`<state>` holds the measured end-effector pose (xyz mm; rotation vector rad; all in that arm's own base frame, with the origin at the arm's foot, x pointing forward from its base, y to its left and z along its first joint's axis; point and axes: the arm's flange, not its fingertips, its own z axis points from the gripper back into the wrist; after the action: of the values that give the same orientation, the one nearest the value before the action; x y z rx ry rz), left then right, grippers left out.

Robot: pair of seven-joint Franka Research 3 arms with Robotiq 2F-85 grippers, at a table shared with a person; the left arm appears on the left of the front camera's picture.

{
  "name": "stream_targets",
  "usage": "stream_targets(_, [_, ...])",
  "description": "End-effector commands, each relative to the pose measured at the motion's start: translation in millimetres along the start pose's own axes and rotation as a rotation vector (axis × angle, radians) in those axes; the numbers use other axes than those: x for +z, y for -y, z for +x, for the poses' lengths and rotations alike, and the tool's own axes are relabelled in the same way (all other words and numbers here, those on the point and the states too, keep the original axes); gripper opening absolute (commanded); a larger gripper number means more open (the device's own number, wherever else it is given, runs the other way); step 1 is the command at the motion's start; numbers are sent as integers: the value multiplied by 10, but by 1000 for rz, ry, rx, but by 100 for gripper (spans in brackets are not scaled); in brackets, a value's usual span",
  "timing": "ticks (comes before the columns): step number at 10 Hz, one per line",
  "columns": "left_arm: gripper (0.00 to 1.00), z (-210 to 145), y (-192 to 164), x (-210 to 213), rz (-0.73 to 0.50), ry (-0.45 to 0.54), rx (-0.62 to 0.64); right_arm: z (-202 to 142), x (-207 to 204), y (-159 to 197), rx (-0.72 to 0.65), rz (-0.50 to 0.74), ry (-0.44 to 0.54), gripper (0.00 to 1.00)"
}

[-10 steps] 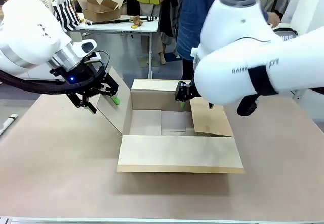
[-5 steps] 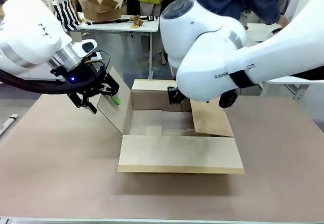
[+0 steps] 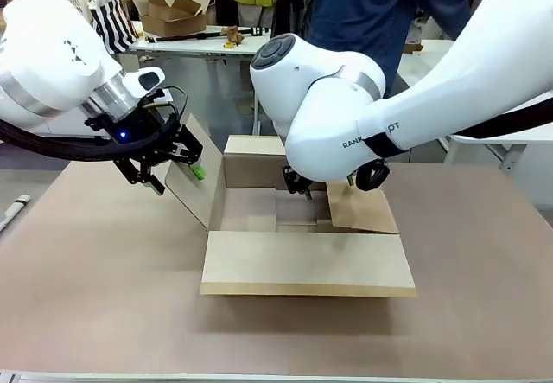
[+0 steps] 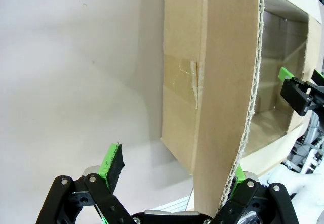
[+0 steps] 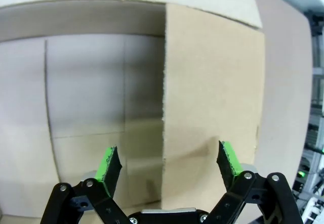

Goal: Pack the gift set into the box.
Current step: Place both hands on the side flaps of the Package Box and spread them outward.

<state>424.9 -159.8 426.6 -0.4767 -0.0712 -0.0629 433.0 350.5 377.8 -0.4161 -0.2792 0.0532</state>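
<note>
The box (image 3: 302, 262) sits mid-table (image 3: 95, 296), its right flap folded inward over the mouth, the other three open and the near flap lying flat toward us. The left gripper (image 3: 178, 174) is at the left flap (image 4: 223, 82). Its fingers (image 4: 112, 164) are spread wide, the flap's raw edge stands between them, and nothing is pinched. The right gripper (image 3: 296, 186) hangs in the box mouth beside the right flap (image 5: 212, 82). Its pads (image 5: 110, 164) are apart and it holds nothing. A person in blue (image 3: 380, 11) stands at the far side.
</note>
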Motion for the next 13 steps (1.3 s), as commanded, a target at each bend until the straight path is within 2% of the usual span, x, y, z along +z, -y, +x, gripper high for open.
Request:
stream_targets(1, [100, 6, 6, 9, 13, 7, 2, -5, 53, 0, -42, -126, 23, 100])
stream_targets(4, [100, 6, 6, 9, 13, 7, 2, -61, 11, 111, -25, -241, 17, 100])
stream_targets(8, [100, 6, 6, 9, 13, 7, 2, -114, 194, 329, -62, -253, 48, 100])
stream_targets(10, [100, 6, 6, 9, 13, 7, 2, -166, 352, 556, -79, -264, 57, 100])
stream_targets(12, [100, 6, 6, 9, 13, 7, 2, -260, 501, 838, -105, -199, 51, 100])
stream_targets(13, [100, 6, 6, 9, 13, 7, 2, -336, 543, 1006, -125, -206, 42, 100])
